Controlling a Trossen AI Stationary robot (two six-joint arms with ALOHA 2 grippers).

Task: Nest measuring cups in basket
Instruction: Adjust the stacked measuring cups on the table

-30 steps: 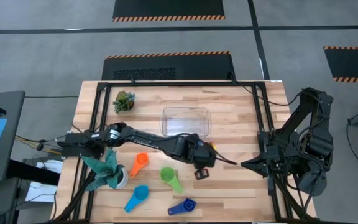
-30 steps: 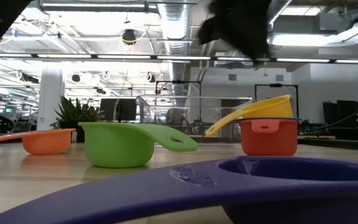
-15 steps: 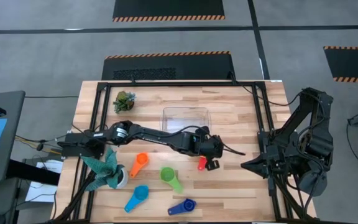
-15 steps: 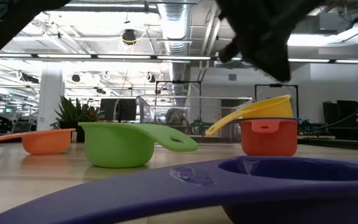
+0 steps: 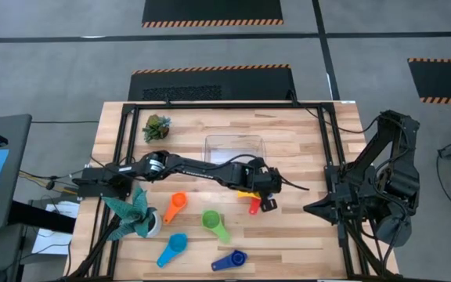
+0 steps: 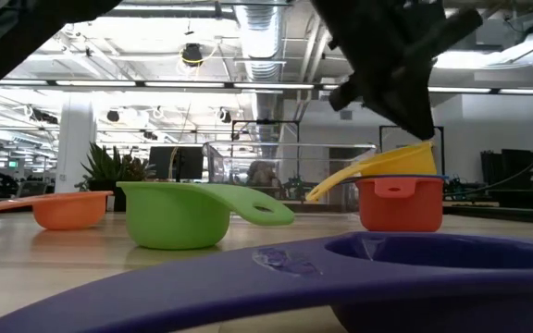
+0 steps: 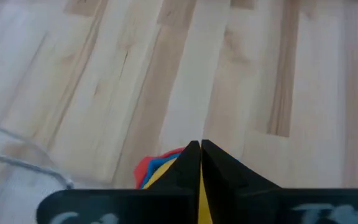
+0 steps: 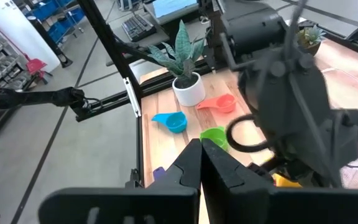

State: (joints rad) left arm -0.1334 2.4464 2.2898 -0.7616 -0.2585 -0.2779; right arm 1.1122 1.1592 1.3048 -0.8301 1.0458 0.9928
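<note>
a light wooden table (image 5: 304, 235) carries a clear basket (image 5: 234, 151), two small plants (image 5: 156, 127), and orange (image 5: 175, 205), green (image 5: 214, 223), light blue (image 5: 172, 248), dark blue (image 5: 230, 260) and red (image 5: 254, 207) cups.

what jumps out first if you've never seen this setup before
The left arm stretches across the wooden table, its end effector shut on the yellow plastic measuring cup sitting in the red one. In front lie orange, green, light blue and dark blue cups.
</note>
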